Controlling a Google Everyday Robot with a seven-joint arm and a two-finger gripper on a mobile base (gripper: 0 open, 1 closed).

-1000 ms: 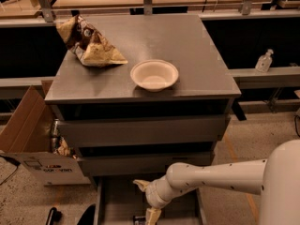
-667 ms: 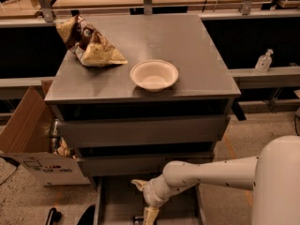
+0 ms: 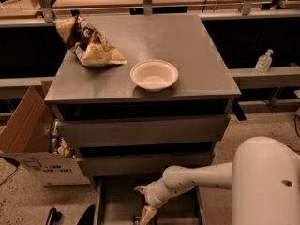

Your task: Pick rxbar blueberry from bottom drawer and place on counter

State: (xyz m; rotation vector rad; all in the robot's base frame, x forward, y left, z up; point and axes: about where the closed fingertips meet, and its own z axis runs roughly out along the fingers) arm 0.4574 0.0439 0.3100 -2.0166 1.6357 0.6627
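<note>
Slightly lower than a second ago, the white arm (image 3: 201, 176) reaches into the open bottom drawer (image 3: 117, 198), and the robot's body fills more of the corner. Its tool (image 3: 144, 204) hangs just above the grey tray floor; it is open. The rxbar blueberry cannot be made out, since the tray directly beneath the tool is hidden. Well above the tool, the dark grey desk (image 3: 192, 46) carries a pale bowl (image 3: 154, 75), with a crumpled chip bag (image 3: 89, 43) farther up and to the left.
</note>
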